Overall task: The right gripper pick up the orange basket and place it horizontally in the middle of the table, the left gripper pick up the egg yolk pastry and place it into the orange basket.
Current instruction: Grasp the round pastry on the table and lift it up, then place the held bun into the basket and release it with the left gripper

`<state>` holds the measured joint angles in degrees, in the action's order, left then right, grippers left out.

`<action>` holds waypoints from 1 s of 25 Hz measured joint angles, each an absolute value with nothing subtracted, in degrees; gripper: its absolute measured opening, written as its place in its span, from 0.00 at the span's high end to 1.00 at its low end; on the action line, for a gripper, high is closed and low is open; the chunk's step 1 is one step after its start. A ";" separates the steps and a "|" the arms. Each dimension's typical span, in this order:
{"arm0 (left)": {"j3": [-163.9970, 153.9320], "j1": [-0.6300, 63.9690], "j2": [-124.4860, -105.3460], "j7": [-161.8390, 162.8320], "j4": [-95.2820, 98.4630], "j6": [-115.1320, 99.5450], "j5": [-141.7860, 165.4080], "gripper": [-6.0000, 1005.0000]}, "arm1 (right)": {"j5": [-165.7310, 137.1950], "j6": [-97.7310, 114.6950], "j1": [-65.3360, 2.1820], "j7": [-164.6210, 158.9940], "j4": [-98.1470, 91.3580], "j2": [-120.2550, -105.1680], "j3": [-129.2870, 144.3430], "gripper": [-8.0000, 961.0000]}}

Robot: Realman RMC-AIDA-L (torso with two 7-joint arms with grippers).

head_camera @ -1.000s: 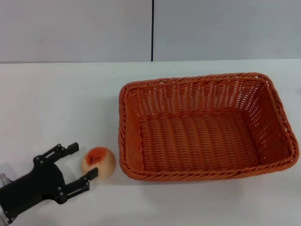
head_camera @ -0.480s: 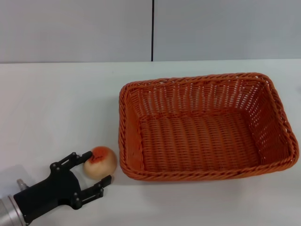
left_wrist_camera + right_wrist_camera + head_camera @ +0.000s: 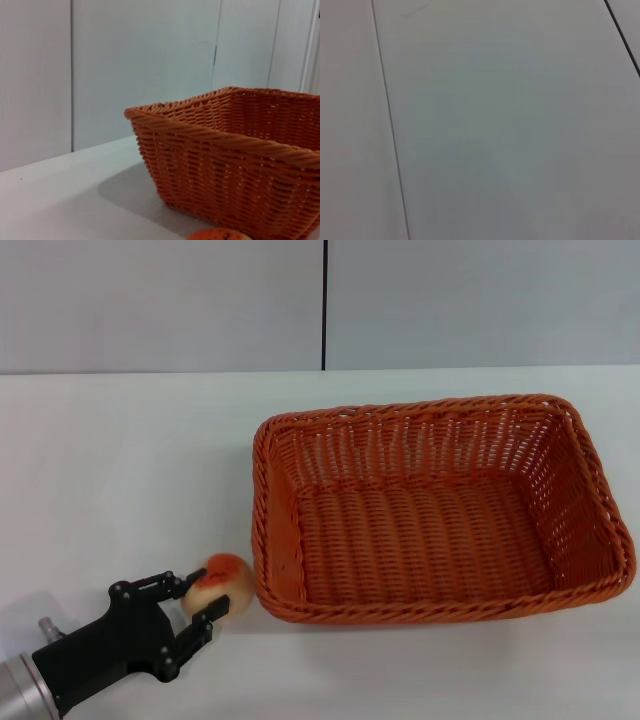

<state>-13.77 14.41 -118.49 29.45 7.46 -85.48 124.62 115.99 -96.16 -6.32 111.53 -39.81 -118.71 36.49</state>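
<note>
Since half a second ago, the left gripper point(image 3: 200, 598) has been closing onto the egg yolk pastry point(image 3: 222, 580) — its fingers now pressed against both sides, beside the orange basket point(image 3: 430, 510) on the counter point(image 3: 120, 470). Grasp judged secured; lifting remains. Right gripper not seen.

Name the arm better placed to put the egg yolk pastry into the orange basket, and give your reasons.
Left. The left hand has its fingers closing around the egg yolk pastry, right beside the orange basket. The right hand is out of view.
</note>
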 joint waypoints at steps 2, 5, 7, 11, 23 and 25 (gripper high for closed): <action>-13.77 14.46 -118.53 29.44 7.46 -85.29 124.62 0.46 | 116.05 -96.21 -6.26 111.54 -39.80 -118.74 36.47 0.40; -13.46 14.40 -118.42 29.44 7.54 -85.31 124.63 0.56 | 116.22 -96.23 -6.36 111.53 -39.17 -118.74 36.08 0.40; -12.63 14.18 -118.35 29.44 7.69 -85.43 124.64 0.63 | 116.27 -96.36 -6.55 111.54 -38.57 -118.72 35.70 0.40; -2.58 12.38 -118.01 29.44 8.48 -86.36 124.55 0.70 | 116.32 -96.45 -6.55 111.53 -38.42 -118.74 35.66 0.40; 7.37 15.39 -118.16 29.77 9.56 -106.48 125.18 0.79 | 116.23 -97.63 -7.16 111.19 -38.04 -118.90 36.59 0.40; 4.60 17.12 -118.24 29.68 7.87 -108.06 125.33 0.80 | 116.20 -98.07 -7.34 111.18 -37.67 -118.90 36.59 0.40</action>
